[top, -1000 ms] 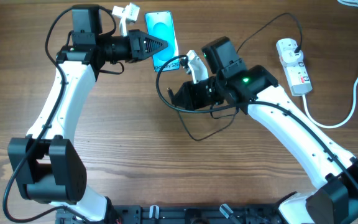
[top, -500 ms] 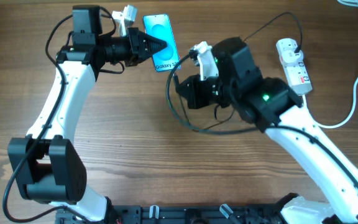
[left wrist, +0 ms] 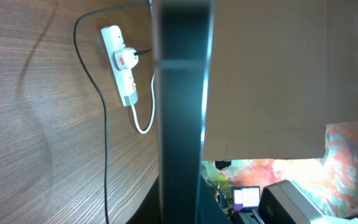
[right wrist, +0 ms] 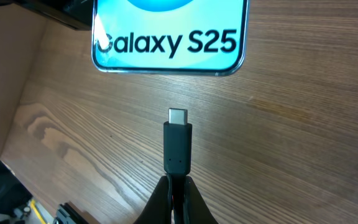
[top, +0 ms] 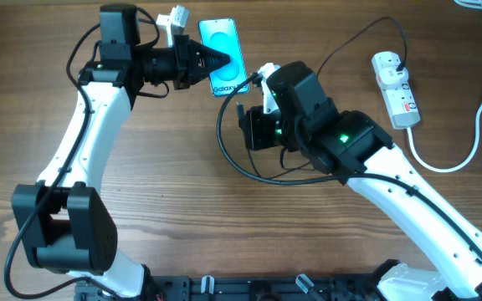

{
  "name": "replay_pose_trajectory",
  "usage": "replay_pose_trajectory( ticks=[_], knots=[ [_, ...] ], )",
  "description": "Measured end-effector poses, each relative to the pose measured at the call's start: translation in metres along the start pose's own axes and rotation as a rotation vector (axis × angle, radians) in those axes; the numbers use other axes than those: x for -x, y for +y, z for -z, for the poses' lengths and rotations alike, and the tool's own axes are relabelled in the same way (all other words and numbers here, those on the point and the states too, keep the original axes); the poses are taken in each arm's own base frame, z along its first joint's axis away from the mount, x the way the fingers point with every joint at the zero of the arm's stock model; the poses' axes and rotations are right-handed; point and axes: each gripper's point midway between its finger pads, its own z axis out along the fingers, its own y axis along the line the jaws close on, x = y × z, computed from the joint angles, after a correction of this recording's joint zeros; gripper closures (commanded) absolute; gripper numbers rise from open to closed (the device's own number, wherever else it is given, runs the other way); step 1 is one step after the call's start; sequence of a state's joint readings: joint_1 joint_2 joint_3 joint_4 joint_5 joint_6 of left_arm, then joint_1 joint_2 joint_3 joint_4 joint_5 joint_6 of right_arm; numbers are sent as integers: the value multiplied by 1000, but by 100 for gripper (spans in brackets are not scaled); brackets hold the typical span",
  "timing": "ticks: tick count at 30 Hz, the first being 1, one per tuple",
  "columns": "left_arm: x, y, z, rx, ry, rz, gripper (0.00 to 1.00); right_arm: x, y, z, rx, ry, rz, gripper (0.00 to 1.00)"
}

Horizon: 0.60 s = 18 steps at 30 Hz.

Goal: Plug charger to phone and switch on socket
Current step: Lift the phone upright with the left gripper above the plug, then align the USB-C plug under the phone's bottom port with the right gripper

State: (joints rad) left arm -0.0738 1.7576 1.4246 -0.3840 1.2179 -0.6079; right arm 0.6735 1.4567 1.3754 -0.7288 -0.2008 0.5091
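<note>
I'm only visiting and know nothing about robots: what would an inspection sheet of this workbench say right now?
Surface: wooden table, no spills seen.
Job's things: phone lit, screen up; charger tip just short of its bottom edge, not inserted; socket far right.
Clutter: nothing seen.
Grippers: left gripper shut on the phone's side; right gripper shut on the charger.
Cables: black charger cable loops across the table to the socket; white lead trails off right.
Surroundings: brown board beyond the table edge.
</note>
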Motion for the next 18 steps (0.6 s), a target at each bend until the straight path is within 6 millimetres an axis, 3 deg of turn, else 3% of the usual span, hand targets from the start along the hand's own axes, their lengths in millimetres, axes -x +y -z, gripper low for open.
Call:
replay_pose_trajectory(
  ticks=[18],
  knots=[
    [-7, -5, -9, -13, 28, -36, 96, 1, 1, -3, 7, 2, -10, 96]
  ],
)
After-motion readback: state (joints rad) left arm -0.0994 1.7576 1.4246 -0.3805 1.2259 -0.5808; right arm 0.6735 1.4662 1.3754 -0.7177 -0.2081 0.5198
